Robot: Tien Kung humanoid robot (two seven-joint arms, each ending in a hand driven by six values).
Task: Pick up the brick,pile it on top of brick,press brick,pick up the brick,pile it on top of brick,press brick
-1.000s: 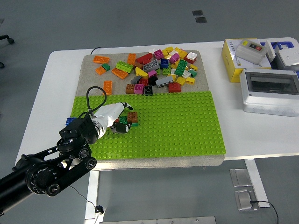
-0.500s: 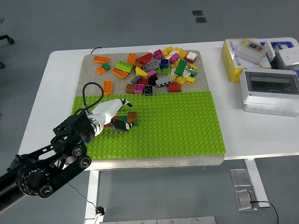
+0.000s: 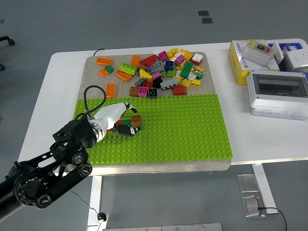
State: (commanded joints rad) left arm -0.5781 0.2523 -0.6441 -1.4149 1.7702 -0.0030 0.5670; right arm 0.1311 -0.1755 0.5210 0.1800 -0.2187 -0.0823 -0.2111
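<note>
The black left arm point(image 3: 48, 168) comes in from the near left corner and reaches over the near left part of the green baseplate point(image 3: 183, 130). Its left hand point(image 3: 115, 118), white with dark fingertips, lies low on the plate, fingers curled down around a small cluster of bricks. A brown brick point(image 3: 136, 121) sits on top of a green brick at the hand's right, touching the fingertips, with the green brick point(image 3: 127, 123) partly under the fingers; whether the hand truly grips them cannot be told. Farther off, on the grey mat point(image 3: 94, 77), lies a loose pile of coloured bricks point(image 3: 166, 70). On the white table point(image 3: 62, 82), far right, stand a yellow box point(image 3: 238, 62) and a grey box point(image 3: 277, 95).
</note>
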